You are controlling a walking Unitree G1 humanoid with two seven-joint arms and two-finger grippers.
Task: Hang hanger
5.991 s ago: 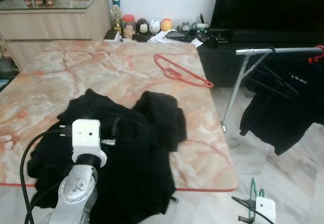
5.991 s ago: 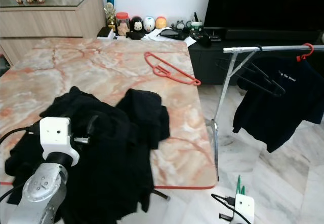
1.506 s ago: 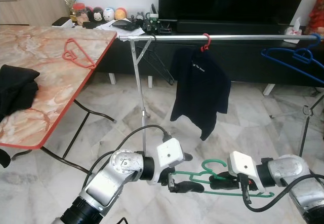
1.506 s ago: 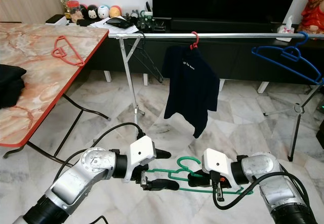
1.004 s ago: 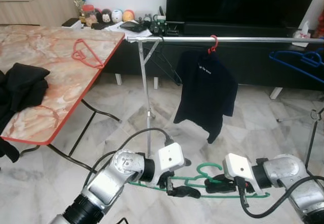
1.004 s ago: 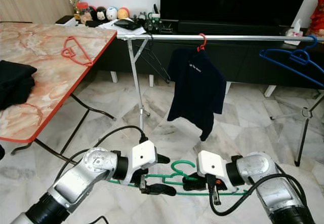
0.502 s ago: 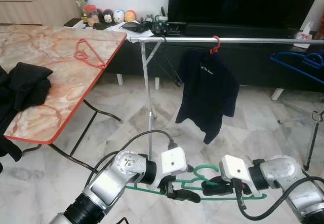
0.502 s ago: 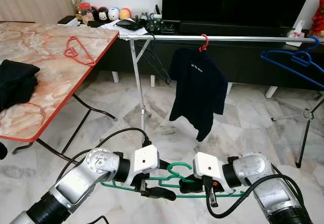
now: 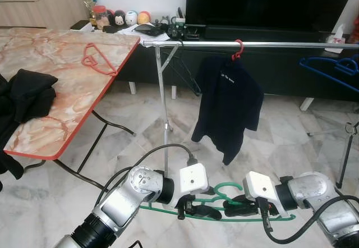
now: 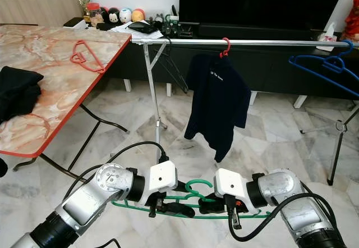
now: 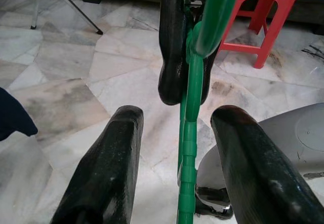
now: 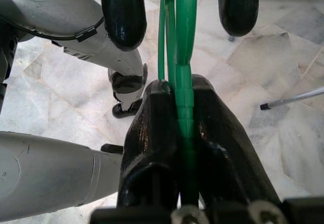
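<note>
A green hanger [image 9: 224,189] is held flat, well above the floor in front of me. My right gripper [image 9: 233,207] is shut on it near the hook; in the right wrist view its fingers [image 12: 157,127] clamp the green hanger [image 12: 185,21]. My left gripper [image 9: 188,209] is open, and its fingers [image 11: 109,168] stand on either side of the green hanger's bar [image 11: 188,148] without pressing it. Ahead stands a metal clothes rail [image 9: 269,45] with a black shirt [image 9: 229,105] hanging on a red hanger.
A blue hanger [image 9: 331,68] hangs at the rail's right end. To the left is a marble-topped table [image 9: 61,91] carrying a red hanger [image 9: 96,57] and black clothes [image 9: 22,99]. A TV cabinet runs behind the rail. Marble floor lies between me and the rail.
The left gripper's fingers have come to the green hanger and now stand apart around it. The right gripper keeps its hold. The view has shifted from the table to the rail.
</note>
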